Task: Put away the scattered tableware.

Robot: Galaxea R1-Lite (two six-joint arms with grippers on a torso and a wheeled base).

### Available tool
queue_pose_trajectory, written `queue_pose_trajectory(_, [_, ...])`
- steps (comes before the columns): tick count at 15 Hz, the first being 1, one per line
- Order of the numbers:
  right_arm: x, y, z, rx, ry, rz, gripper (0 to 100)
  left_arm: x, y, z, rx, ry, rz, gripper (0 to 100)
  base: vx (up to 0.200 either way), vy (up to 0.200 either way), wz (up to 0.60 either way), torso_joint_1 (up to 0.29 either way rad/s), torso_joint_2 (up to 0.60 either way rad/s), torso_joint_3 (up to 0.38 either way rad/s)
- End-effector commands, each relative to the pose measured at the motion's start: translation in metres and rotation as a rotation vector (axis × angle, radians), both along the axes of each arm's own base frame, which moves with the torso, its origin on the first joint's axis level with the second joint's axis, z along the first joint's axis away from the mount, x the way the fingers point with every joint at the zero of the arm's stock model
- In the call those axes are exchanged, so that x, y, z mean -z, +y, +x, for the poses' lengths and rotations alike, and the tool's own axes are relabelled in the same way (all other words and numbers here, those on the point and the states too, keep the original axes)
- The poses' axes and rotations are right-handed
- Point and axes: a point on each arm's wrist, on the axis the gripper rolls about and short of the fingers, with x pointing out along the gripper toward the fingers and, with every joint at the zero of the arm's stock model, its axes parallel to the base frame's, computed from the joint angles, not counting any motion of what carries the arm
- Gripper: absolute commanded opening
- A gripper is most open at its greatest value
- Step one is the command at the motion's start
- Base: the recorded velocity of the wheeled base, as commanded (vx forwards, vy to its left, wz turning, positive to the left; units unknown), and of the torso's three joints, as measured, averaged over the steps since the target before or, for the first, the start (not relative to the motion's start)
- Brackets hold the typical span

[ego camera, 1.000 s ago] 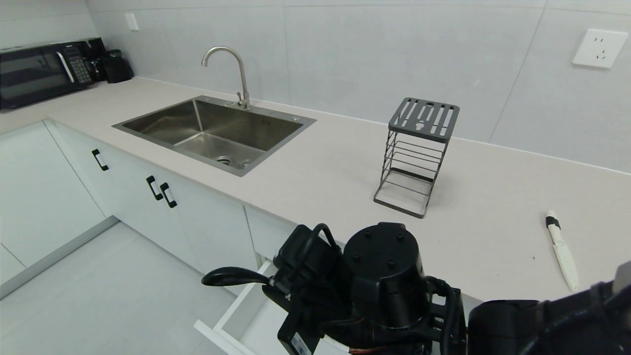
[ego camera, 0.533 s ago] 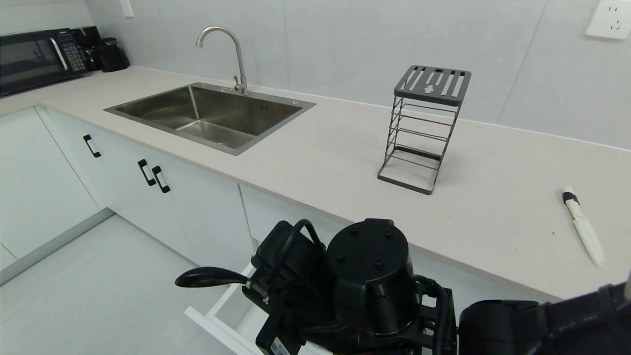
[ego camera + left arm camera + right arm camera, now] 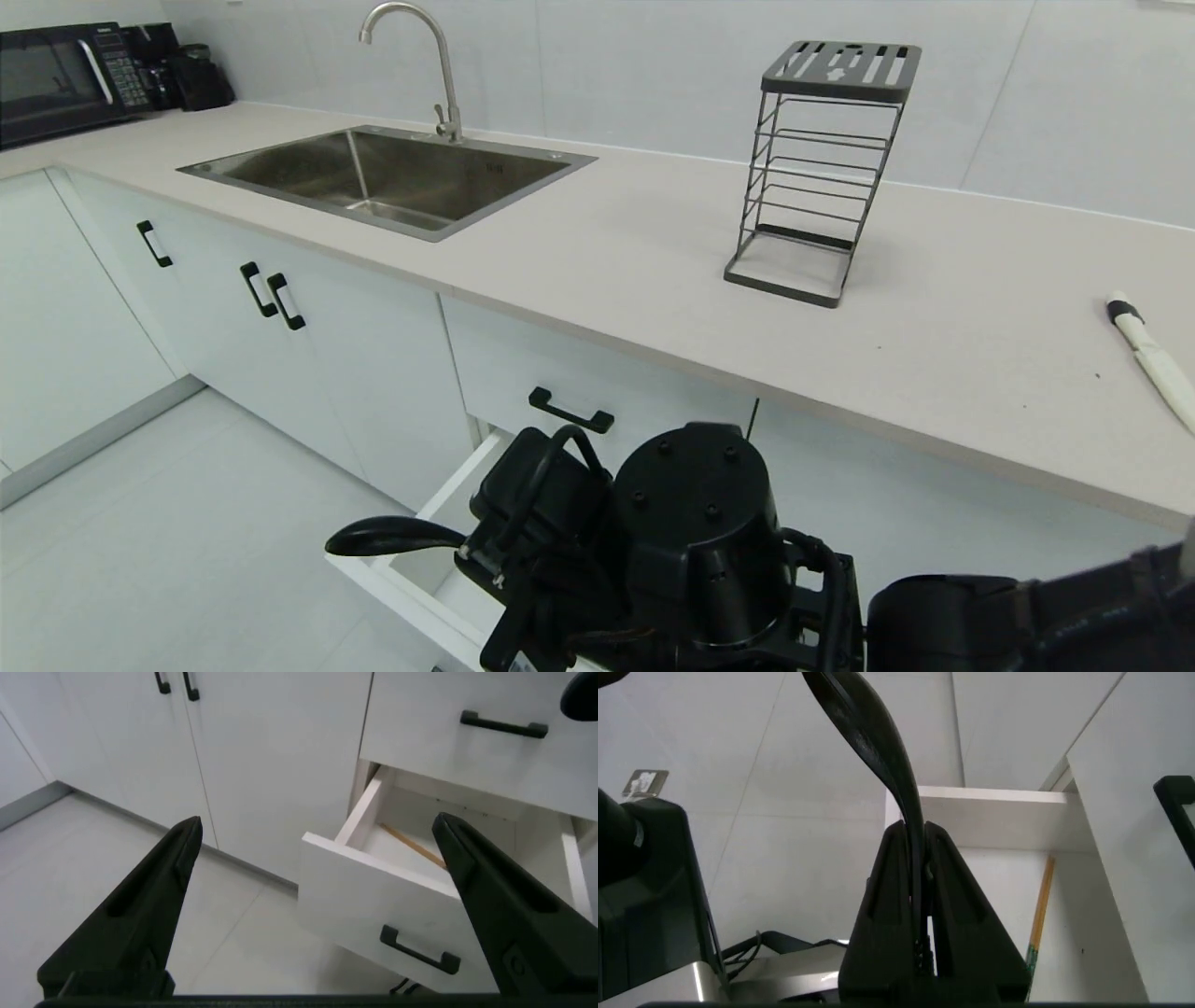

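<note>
Now | right gripper (image 3: 918,845) clamped on black spoon (image 3: 392,536) by its thin handle, lower left of centre in head view, over open drawer (image 3: 374,896) | left gripper (image 3: 318,826) spread wide, empty | I judge spoon light, stiff, slick; could pivot.

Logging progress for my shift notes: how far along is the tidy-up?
Done: the drawer is open, with a chopstick inside. In hand: the right gripper is shut on a black spoon. Remaining: the white knife lies on the counter.
</note>
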Motion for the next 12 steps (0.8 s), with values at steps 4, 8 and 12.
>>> queue_pose_trajectory(4, [0.0004, 0.0013, -0.0003, -0.004, 0.000, 0.000, 0, 0.0000, 0.0000, 0.0001, 0.001, 0.002, -0.001, 100, 0.000, 0.000, 0.00, -0.249, 0.39, 0.174])
queue_pose_trajectory(8, [0.0000, 0.0044, -0.0014, -0.010, -0.001, 0.005, 0, 0.0000, 0.0000, 0.0001, -0.001, 0.002, -0.001, 100, 0.000, 0.000, 0.00, -0.245, 0.34, 0.119])
queue_pose_trajectory(12, [0.0022, 0.0023, -0.0037, -0.019, 0.003, -0.005, 0, 0.0000, 0.0000, 0.0001, 0.001, 0.002, -0.001, 100, 0.000, 0.000, 0.00, -0.067, 0.25, 0.078])
